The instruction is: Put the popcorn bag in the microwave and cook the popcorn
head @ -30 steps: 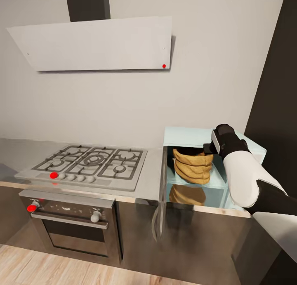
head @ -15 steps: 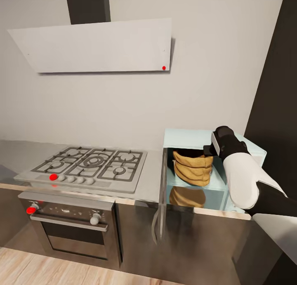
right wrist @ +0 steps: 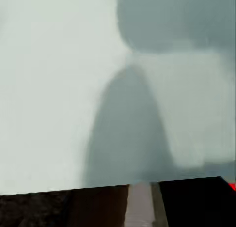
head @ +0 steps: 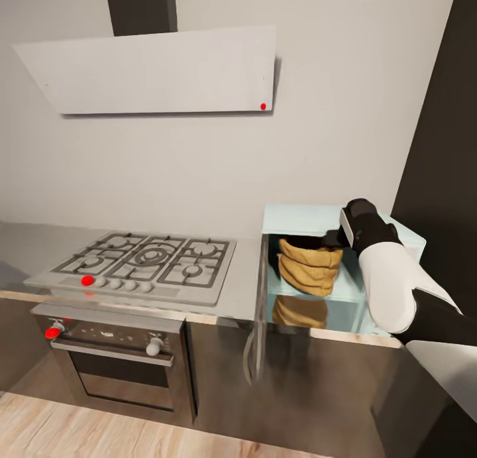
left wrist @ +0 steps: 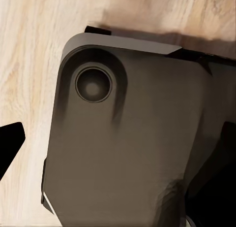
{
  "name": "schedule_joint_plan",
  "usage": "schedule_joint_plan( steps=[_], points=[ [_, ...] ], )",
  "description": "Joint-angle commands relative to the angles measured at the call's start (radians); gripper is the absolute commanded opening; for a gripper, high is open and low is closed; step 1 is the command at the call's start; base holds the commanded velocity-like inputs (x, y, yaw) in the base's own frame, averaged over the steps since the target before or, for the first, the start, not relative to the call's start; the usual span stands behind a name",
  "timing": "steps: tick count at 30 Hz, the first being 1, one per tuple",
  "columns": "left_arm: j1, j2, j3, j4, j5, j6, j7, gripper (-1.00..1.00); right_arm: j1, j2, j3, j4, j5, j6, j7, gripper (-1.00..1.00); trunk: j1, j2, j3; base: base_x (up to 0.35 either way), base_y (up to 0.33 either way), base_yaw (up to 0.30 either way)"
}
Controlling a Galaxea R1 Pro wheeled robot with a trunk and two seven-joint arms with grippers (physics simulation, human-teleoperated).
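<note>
1. Tan-brown paper, crumpled in horizontal folds: the popcorn bag [head: 310, 267] stands inside the open cavity of the microwave [head: 296, 218], upright, rolled rim uppermost. A dim brown reflection of it shows on the steel worktop in front.
2. We place the right hand [head: 333, 238] at the cavity mouth, right at the bag's upper rim on the side away from the door. Its fingertips are masked by the black wrist, so we cannot tell whether they are spread, pressed together or pinching the rim.
3. Right wrist view: pale blue-grey wall with a soft rounded shadow, and dark shapes with a pinkish-grey strip along one edge. That fits the hand being inside the cavity.
4. Step in hand, as we judge it: placing the bag in the microwave, at or near release.
5. Next move calls for drawing the arm straight out without dragging the bag over. Then we must swing the microwave door [head: 260, 307], which stands edge-on beside the cavity, shut, and start the heating.
6. Left hand: the left wrist view gives a dark robot panel over wood floor; finger state cannot be told.
7. Surface: the worktop [head: 244, 292] is grey brushed steel. The gas hob [head: 142, 264] sits just beside the door, with the oven [head: 116, 362] under it.
8. Room: grey wall, extractor hood [head: 156, 70] above the hob, dark panel beyond the microwave.
</note>
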Motion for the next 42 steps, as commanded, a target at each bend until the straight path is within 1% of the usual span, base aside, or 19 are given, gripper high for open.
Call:
schedule_joint_plan(
  steps=[1,9,12,15,19,25,26,27,29,30,33,34,35,36,37,38,39,40,42],
  points=[
    [0.000,0.000,0.003,0.000,0.005,-0.003,0.000,1.00,-0.001,0.001,-0.004,-0.001,0.001,0.002,0.000,1.00,-0.001,-0.001,-0.001,-0.320,0.000,0.000],
    [0.000,0.000,0.003,0.000,0.005,-0.003,0.000,1.00,-0.001,0.002,-0.005,-0.010,-0.011,0.002,0.008,1.00,-0.001,-0.001,-0.001,-0.342,0.000,0.000],
    [0.000,0.000,0.003,0.000,0.005,-0.003,0.000,1.00,-0.001,0.004,-0.010,-0.050,-0.018,0.002,0.019,1.00,-0.001,-0.001,-0.001,-0.345,0.000,0.000],
    [0.000,0.000,0.002,0.000,0.005,-0.003,0.000,1.00,-0.001,0.005,-0.013,-0.150,-0.042,0.002,0.098,1.00,-0.001,-0.001,-0.001,-0.345,0.000,0.000],
    [0.000,0.000,0.002,0.000,0.005,-0.003,0.000,1.00,-0.002,0.005,-0.013,-0.248,-0.051,0.002,0.165,1.00,-0.001,-0.001,-0.001,-0.345,0.000,0.000],
    [0.000,0.000,0.001,0.000,0.005,-0.003,0.000,1.00,0.010,0.002,-0.005,-0.265,-0.043,0.002,0.178,1.00,-0.001,-0.001,-0.001,-0.343,0.000,0.000],
    [0.000,0.000,0.001,0.000,0.005,-0.003,0.000,1.00,0.019,0.002,-0.005,-0.265,-0.043,0.002,0.178,1.00,-0.001,-0.001,-0.001,-0.269,0.000,0.000],
    [0.000,0.000,0.001,0.000,0.005,-0.003,0.000,1.00,0.044,0.002,-0.004,-0.269,-0.043,0.002,0.180,1.00,-0.001,-0.001,-0.001,-0.190,0.000,0.000],
    [0.000,0.000,0.000,0.000,0.005,-0.003,0.000,1.00,0.119,0.004,-0.003,-0.280,-0.046,0.002,0.183,1.00,-0.001,-0.001,-0.001,-0.074,0.000,0.000],
    [0.000,0.000,0.000,0.000,0.005,-0.003,0.000,1.00,0.179,0.011,-0.003,-0.282,-0.049,0.002,0.184,1.00,-0.001,-0.001,-0.001,-0.016,0.000,0.000],
    [0.000,0.000,0.000,0.000,0.005,-0.003,0.000,1.00,0.267,0.022,-0.002,-0.276,-0.052,0.002,0.186,1.00,-0.001,-0.001,-0.001,-0.005,0.000,0.000],
    [0.000,0.000,0.000,0.000,0.005,-0.003,0.000,1.00,0.300,0.040,-0.002,-0.275,-0.053,0.002,0.186,1.00,-0.001,-0.001,-0.001,-0.001,0.000,0.000],
    [0.000,0.000,0.000,0.000,0.005,-0.003,0.000,1.00,0.333,0.066,-0.003,-0.275,-0.053,-0.046,0.187,1.00,-0.001,-0.001,-0.001,0.000,0.000,0.000],
    [0.000,0.000,0.000,0.000,0.005,-0.003,0.000,1.00,0.356,0.084,-0.003,-0.275,-0.053,-0.121,0.187,1.00,-0.001,-0.001,-0.001,0.000,0.000,0.000],
    [0.000,0.000,0.000,0.000,0.005,-0.003,0.000,1.00,0.403,0.114,-0.004,-0.274,-0.054,-0.282,0.189,1.00,-0.001,-0.001,-0.001,0.000,0.000,0.000],
    [0.000,0.000,0.000,0.000,0.005,-0.003,0.000,1.00,0.422,0.123,-0.004,-0.274,-0.055,-0.352,0.196,1.00,-0.001,-0.001,-0.001,0.000,0.000,0.000],
    [0.000,0.000,0.000,0.000,0.005,-0.003,0.000,1.00,0.447,0.130,-0.004,-0.274,-0.062,-0.442,0.218,1.00,-0.001,-0.001,-0.001,0.000,0.000,0.000],
    [0.000,0.000,0.000,0.000,0.005,-0.003,0.000,1.00,0.479,0.136,-0.005,-0.274,-0.086,-0.568,0.277,1.00,-0.001,-0.001,-0.001,0.000,0.000,0.000],
    [0.000,0.000,0.000,0.000,0.005,-0.003,0.000,1.00,0.517,0.137,-0.008,-0.280,-0.118,-0.706,0.320,1.00,-0.001,-0.001,-0.001,0.013,0.000,0.000]
  ],
)
